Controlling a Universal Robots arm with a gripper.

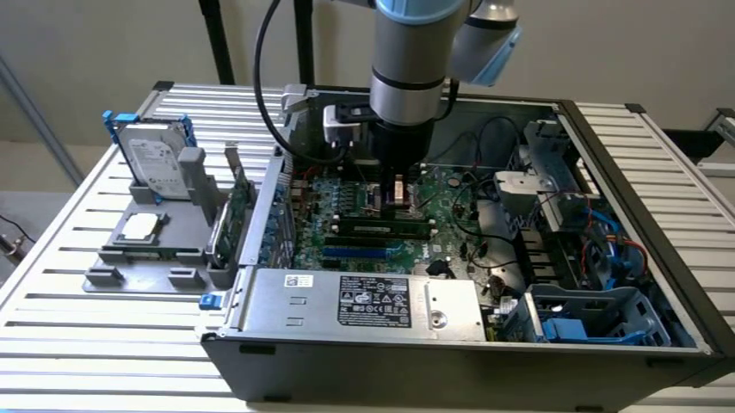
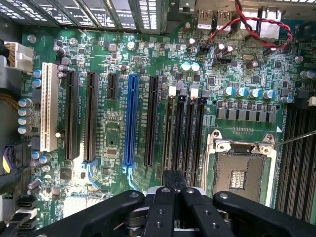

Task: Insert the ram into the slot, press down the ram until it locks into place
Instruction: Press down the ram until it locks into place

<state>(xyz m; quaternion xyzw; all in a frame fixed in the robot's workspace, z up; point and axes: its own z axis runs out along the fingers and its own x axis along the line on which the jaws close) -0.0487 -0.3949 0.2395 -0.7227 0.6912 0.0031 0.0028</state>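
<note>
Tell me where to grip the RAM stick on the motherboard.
Probably its upper long edge at mid-length, coming straight down and pinching the two flat faces: the RAM stick seems to stand on edge in a black slot.

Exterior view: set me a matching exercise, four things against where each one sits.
Things:
1. hard drive
2. power supply
3. gripper
4. plastic drive cage

Places:
A. over the motherboard
B. on the grey stand outside the case, at the exterior view's left
C. inside the case, near corner at the exterior view's right
D. inside the case, along its near wall, label on top

Pairs: 1-B, 2-D, 3-A, 4-C
</note>
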